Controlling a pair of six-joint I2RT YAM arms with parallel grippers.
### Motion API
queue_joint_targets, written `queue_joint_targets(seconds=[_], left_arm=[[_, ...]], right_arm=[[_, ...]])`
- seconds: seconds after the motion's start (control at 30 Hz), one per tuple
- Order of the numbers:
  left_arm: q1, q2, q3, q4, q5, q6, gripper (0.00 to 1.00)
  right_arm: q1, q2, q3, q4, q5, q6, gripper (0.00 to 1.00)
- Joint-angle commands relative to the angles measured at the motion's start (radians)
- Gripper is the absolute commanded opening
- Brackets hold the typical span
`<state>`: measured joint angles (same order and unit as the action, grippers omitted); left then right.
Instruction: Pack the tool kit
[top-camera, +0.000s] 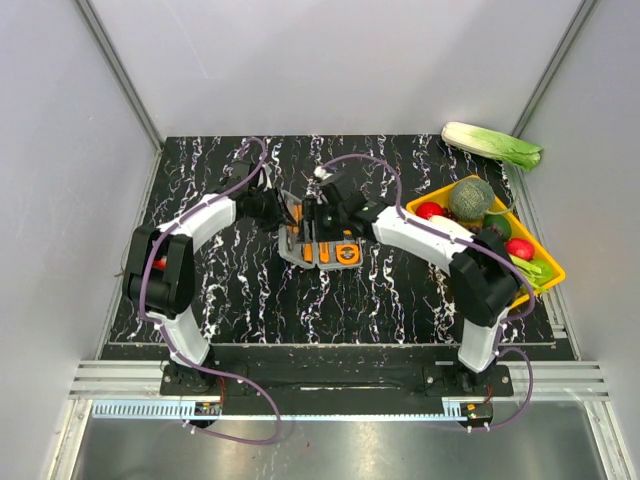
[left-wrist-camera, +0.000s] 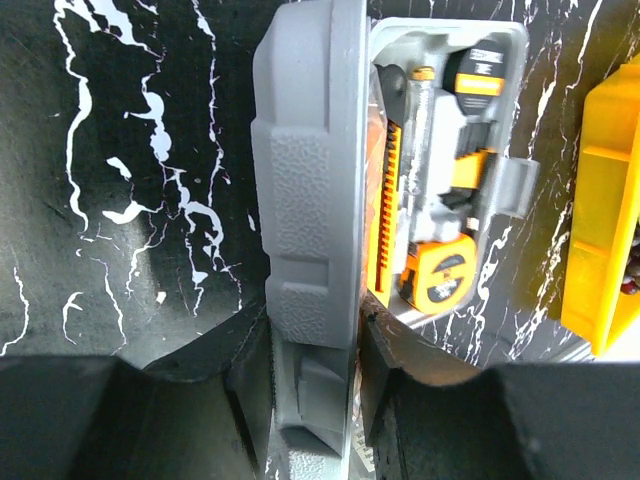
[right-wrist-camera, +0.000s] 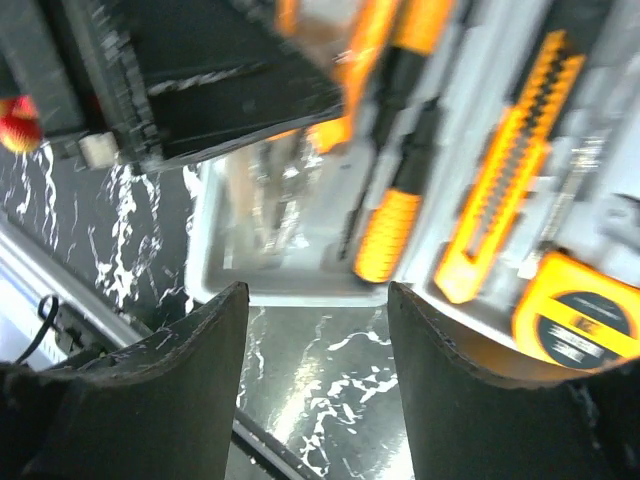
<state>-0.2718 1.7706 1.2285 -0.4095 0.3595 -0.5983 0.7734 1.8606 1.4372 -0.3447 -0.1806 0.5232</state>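
Note:
The grey tool kit case lies open at the table's middle, with orange-and-black tools in its base. My left gripper is shut on the edge of the case's lid, which stands upright on edge between the fingers. Beside the lid, the base holds a tape measure and a utility knife. My right gripper hovers over the base, open and empty. Below it I see a screwdriver, a utility knife and the tape measure.
A yellow tray of vegetables stands at the right, and its wall shows in the left wrist view. A long green cabbage lies at the back right. White walls close in the black marbled table.

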Motion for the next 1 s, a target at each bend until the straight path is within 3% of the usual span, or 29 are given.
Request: queue_joint_targets(seconds=[0.0,0.3,0.67,0.97], left_arm=[[0.006,0.000,0.063,-0.044,0.015,0.080,0.27],[0.008,-0.019,0.144,-0.144,-0.010,0.170,0.27],[0.011,-0.034,0.192,-0.230,-0.076,0.223,0.28],[0.008,-0.025,0.221,-0.259,-0.082,0.236,0.42]], right_arm=[[-0.083,-0.110,-0.053,-0.004,0.090,-0.003,0.63],[-0.238,-0.126,-0.149,-0.076,0.297,0.084,0.58],[-0.267,0.008,-0.178,-0.083,0.218,0.103,0.52],[-0.261,0.101,-0.140,-0.091,0.139,0.121,0.51]])
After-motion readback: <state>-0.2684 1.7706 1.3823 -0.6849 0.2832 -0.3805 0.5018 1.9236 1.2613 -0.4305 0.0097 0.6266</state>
